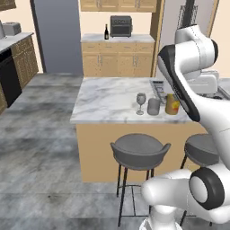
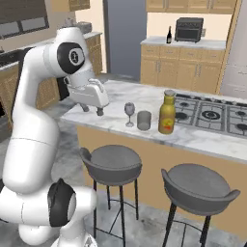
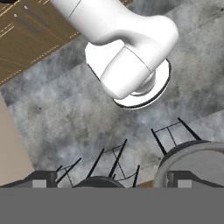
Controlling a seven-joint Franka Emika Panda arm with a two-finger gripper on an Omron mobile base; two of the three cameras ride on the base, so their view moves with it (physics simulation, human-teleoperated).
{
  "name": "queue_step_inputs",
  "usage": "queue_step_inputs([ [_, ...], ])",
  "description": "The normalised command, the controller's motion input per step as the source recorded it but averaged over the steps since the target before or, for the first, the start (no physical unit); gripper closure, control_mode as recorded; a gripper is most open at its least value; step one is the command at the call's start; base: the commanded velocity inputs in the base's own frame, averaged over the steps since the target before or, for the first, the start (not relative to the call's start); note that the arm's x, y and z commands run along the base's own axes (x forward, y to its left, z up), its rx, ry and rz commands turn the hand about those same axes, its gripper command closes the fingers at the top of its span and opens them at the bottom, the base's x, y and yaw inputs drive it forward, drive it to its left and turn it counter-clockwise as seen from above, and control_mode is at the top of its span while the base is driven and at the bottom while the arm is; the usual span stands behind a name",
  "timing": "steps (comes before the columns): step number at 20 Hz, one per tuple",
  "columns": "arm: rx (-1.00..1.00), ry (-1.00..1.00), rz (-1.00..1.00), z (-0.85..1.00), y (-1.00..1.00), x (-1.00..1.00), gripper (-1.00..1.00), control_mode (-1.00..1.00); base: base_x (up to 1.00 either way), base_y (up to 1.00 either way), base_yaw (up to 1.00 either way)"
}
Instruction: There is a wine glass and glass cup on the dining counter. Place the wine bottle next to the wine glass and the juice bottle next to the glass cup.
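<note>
Stemmed wine glass [image 2: 129, 113], straight glass cup [image 2: 144, 120], stout amber juice bottle [image 2: 167, 113] on marble — claw [image 2: 92, 110] empty, fingers apart.

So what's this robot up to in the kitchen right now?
It is pairing bottles with glasses on the dining counter. The juice bottle already stands beside the glass cup, with the wine glass on the cup's other side. The wine bottle is not there yet; it stands on the far counter by the toaster oven. The gripper hangs over the counter's edge near the wine glass and holds nothing; it's open.
</note>
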Motion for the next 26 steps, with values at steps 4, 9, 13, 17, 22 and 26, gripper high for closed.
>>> queue_step_inputs([
  [4,0.00,0.00,0.00,0.00,0.00,0.00,-1.00,1.00,-0.07,1.00,0.01],
  [9,0.00,0.00,0.00,0.00,0.00,0.00,-1.00,1.00,0.01,1.00,0.00],
  [13,0.00,0.00,0.00,0.00,0.00,0.00,-1.00,1.00,0.08,1.00,0.00],
  [17,0.00,0.00,0.00,0.00,0.00,0.00,-1.00,1.00,0.15,1.00,0.00],
  [22,0.00,0.00,0.00,0.00,0.00,0.00,-1.00,1.00,0.26,1.00,0.00],
  [26,0.00,0.00,0.00,0.00,0.00,0.00,-1.00,1.00,0.25,1.00,0.00],
])
